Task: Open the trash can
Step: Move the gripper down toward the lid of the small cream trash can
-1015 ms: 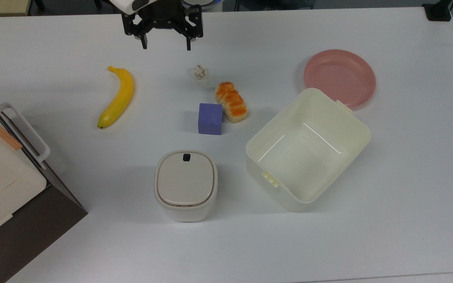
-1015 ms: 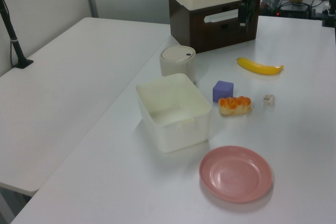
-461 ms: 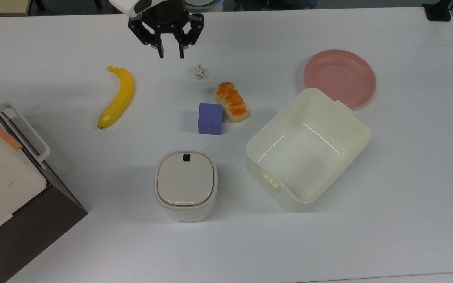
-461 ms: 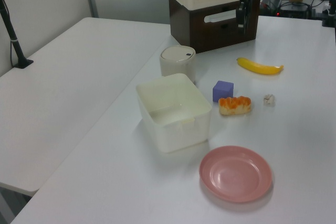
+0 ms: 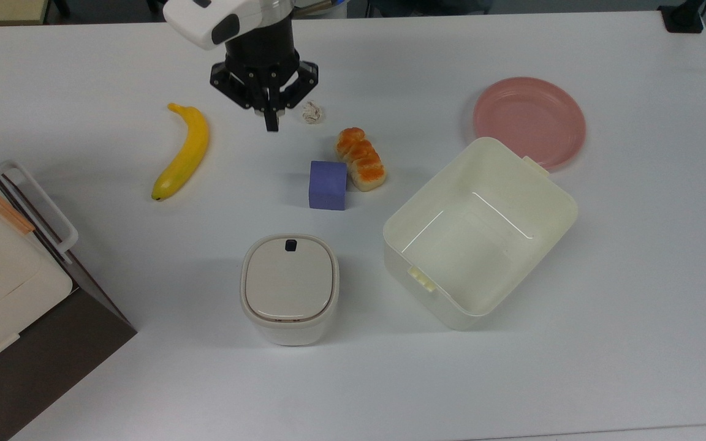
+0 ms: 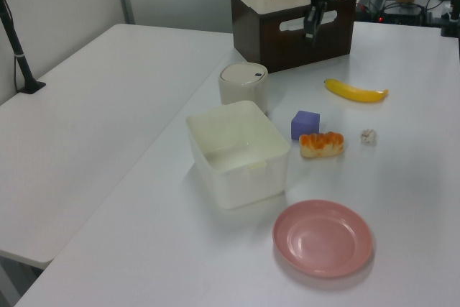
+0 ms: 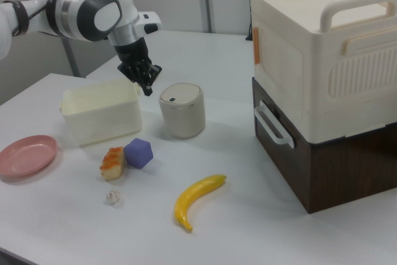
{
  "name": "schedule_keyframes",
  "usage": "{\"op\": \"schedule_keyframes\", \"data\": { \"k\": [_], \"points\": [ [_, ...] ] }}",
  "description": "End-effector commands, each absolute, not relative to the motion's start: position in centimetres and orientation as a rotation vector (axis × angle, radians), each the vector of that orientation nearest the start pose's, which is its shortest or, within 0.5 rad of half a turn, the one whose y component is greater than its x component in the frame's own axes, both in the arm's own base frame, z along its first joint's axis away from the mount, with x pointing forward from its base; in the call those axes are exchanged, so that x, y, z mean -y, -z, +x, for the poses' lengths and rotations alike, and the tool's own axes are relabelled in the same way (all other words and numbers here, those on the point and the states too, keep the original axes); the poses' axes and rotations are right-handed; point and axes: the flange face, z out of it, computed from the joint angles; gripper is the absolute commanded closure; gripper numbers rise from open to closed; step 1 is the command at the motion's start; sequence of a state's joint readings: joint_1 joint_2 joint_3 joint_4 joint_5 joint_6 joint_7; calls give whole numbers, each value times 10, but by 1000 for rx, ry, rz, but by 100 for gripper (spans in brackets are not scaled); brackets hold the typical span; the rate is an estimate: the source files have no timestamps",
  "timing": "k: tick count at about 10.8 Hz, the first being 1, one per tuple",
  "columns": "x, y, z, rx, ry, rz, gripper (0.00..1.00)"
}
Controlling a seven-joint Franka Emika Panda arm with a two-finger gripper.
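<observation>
Since the trash can [image 5: 290,288] at the top view's lower centre is seen lidded, nothing's been done yet; the hand [image 5: 271,124], pinched closed and empty, is held high at upper centre.

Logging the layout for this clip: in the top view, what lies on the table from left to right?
banana → trash can → purple block → bread → cream tub → pink plate
</observation>
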State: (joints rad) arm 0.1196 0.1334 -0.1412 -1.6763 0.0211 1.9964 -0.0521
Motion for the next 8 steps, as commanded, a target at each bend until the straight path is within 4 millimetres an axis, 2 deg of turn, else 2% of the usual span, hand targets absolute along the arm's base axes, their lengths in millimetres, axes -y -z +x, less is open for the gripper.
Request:
{"op": "schedule_keyframes", "data": {
  "k": [1,3,4,6,8],
  "points": [
    [4,-527,652,47,464,-3110,100],
    [-11,-517,676,-6,642,-3084,100],
    [-12,-505,686,-68,698,-3072,100],
    [-15,-478,708,-70,777,-3061,98],
    [-19,-458,722,-85,830,-3047,95]
  ]
}}
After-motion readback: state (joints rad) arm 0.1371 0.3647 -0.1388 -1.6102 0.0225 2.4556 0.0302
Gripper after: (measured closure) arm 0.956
